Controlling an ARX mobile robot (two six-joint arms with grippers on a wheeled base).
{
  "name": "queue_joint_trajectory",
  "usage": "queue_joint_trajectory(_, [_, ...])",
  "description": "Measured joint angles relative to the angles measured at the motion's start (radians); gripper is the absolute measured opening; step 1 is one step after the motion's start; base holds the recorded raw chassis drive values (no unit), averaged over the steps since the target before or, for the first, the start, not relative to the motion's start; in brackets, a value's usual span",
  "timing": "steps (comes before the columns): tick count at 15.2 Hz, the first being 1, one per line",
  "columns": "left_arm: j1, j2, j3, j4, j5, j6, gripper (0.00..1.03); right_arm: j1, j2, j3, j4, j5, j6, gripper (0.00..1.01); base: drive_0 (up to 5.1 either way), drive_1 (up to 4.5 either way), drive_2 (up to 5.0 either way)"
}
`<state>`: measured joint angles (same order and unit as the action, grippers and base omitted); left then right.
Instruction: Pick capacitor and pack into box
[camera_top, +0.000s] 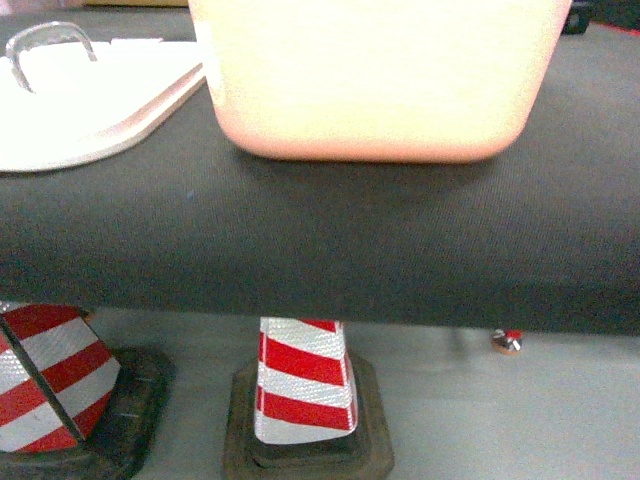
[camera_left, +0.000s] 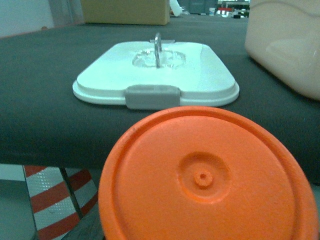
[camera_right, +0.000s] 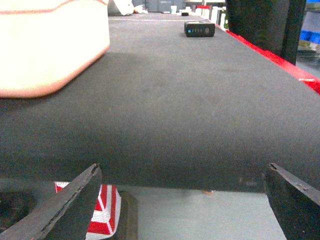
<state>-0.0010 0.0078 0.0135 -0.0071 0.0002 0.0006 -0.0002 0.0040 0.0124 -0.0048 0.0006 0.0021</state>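
The box, a pale pink tub with rounded corners, stands on the dark table at twelve o'clock in the head view, close to the near edge; its top is cut off by the frame, so what it holds cannot be seen. Its white lid lies flat on the table at ten o'clock, just beside the tub, with a grey arched handle standing upright on it. In the left wrist view the lid sits at twelve o'clock with a grey latch on its near edge, and the tub is at two o'clock.

An orange round disc with a small centre dimple fills the lower part of the left wrist view, from five to seven o'clock. It hides most of the left gripper, which is clenched on it.

The right gripper stands released: its two dark fingers are spread wide at seven and five o'clock, with nothing between them, below the table's edge. A small black device lies far back on the table at one o'clock; its markings are too small to read.

Under the table, two red-and-white striped cones stand on black bases at six and eight o'clock. The orange disc is the capacitor, and no writing or brand is legible.
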Motion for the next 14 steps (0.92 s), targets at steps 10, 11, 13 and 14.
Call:
queue_joint_trajectory(10, [0.000, 0.000, 0.000, 0.006, 0.000, 0.000, 0.44, 0.000, 0.000, 0.000, 0.005, 0.000, 0.000, 0.98, 0.0, 0.00, 0.0])
queue_joint_trajectory(11, [0.000, 0.000, 0.001, 0.013, -0.002, 0.000, 0.44, 0.000, 0.000, 0.000, 0.009, 0.000, 0.001, 0.98, 0.0, 0.00, 0.0])
queue_joint_trajectory(13, [0.000, 0.000, 0.000, 0.004, -0.001, 0.000, 0.44, 0.000, 0.000, 0.000, 0.002, 0.000, 0.000, 0.98, 0.0, 0.00, 0.0])
queue_joint_trajectory(14, [0.000, 0.000, 0.000, 0.001, -0.001, 0.000, 0.44, 0.000, 0.000, 0.000, -0.001, 0.000, 0.000, 0.98, 0.0, 0.00, 0.0])
